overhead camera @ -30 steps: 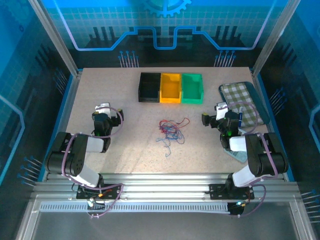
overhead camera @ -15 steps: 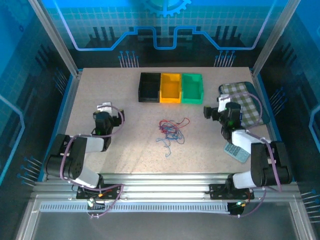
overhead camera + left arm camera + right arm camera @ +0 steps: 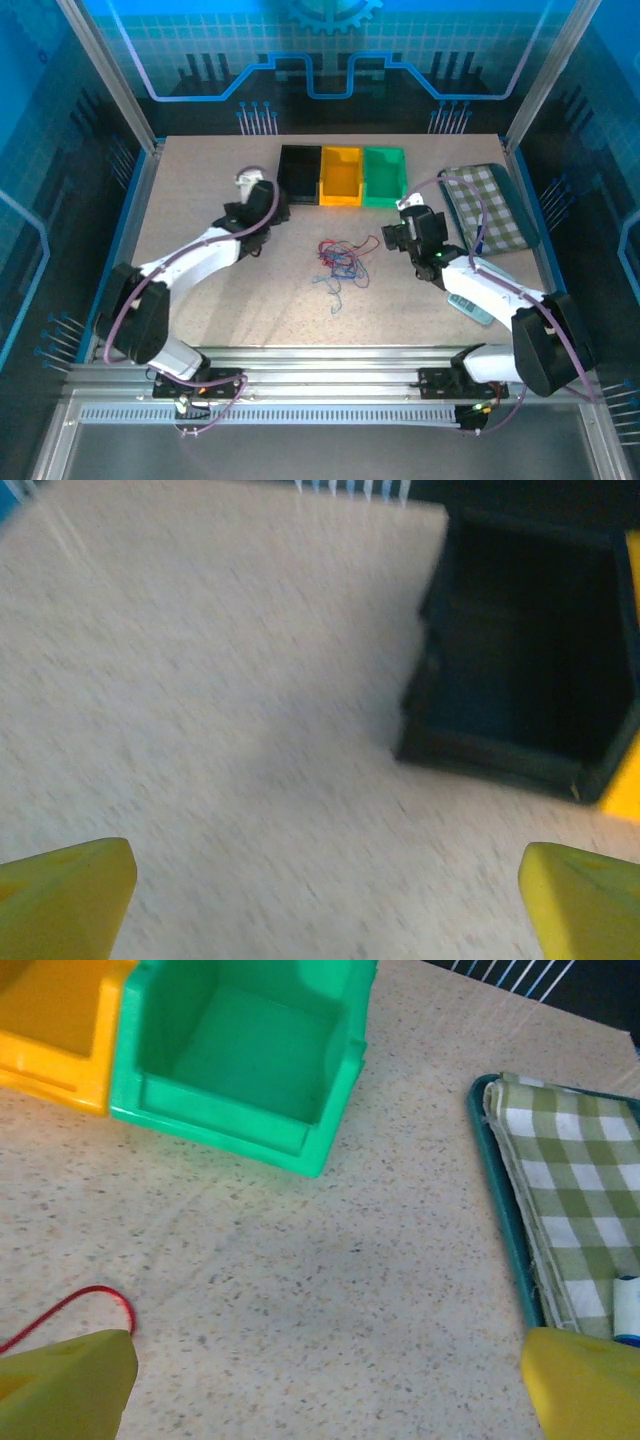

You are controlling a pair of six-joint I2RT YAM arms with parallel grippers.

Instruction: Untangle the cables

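The cables (image 3: 342, 262) lie between the left gripper (image 3: 262, 198) and right gripper (image 3: 398, 236), both wide open, empty: a loose red, blue, perhaps brownish tangle.

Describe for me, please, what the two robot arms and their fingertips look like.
The two arms look alike. The left arm and right arm have smooth white link shells between bulky black joints, with thin lilac cables looped loosely along them. The gripper bodies look black from above. The left fingertips and right fingertips are blunt yellow wedges with no markings visible.
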